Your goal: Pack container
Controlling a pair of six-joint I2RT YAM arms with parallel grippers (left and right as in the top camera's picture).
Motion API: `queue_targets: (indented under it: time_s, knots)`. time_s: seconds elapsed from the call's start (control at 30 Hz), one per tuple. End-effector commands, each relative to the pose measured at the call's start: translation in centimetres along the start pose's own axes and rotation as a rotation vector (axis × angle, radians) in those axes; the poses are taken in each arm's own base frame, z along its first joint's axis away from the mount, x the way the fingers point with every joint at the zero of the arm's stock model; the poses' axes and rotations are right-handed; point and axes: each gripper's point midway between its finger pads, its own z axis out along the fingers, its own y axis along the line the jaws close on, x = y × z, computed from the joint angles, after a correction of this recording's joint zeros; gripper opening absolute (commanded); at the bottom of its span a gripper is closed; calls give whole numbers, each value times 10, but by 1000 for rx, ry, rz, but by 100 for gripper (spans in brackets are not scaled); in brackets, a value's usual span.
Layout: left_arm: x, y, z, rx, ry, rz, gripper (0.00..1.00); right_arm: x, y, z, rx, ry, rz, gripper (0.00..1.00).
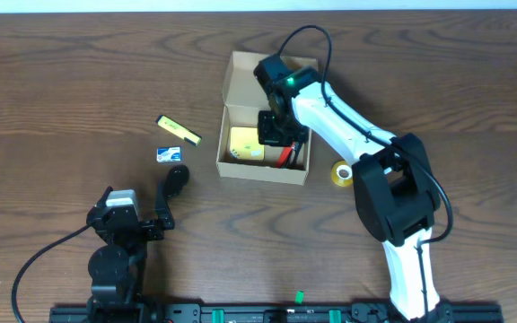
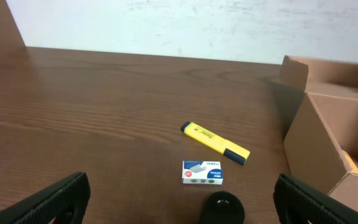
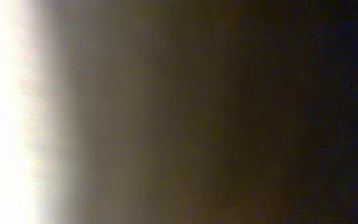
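From overhead, the container [image 1: 240,85] sits open-topped near the middle of the wooden table [image 1: 61,90]. Its flap lid is thrown back on the far side, so box and flap together run front to back, turned slightly off square. Only this view shows the right arm, which arches over from the near right with its elbow high and its wrist bent down. That puts the right gripper [image 1: 276,135] inside the box, above a yellow item [image 1: 243,144] and a red one [image 1: 285,158]. The fingers are closed together; whether they hold anything cannot be made out. The right wrist camera gives only a brown blur fading to glare at the left. The left wrist camera sits low over the table and looks away from the robot. It shows the left gripper [image 2: 182,190] with its fingers [image 2: 64,196] spread wide and nothing between them. Ahead lie a yellow highlighter [image 2: 215,140] and a small staples box [image 2: 202,172], with the container's side wall at the right edge. A dark rounded shape [image 2: 224,208], possibly a loose object, sits just before the lens. A roll of yellow tape [image 1: 341,173] lies to the right of the box, seen only from above.
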Motion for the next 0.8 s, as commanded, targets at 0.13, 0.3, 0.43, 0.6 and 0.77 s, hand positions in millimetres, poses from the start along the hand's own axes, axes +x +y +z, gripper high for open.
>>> queue_targets:
  time_s: [0.13, 0.3, 0.43, 0.6, 0.77]
  knots:
    - [14, 2, 3, -9, 30, -5, 95, -8, 14, -16, -9, -12, -82, 1]
    - [14, 2, 3, -9, 30, -5, 95, -2, 17, -31, 20, 0, -156, 1]
    - [14, 2, 3, -9, 30, -5, 96, 19, 17, -34, 53, 71, -235, 1]
    - [14, 2, 3, -8, 30, -5, 95, 36, 24, -33, 66, 108, -338, 1]
    - [14, 2, 3, -9, 30, -5, 96, 36, 14, -33, 164, 92, -443, 1]
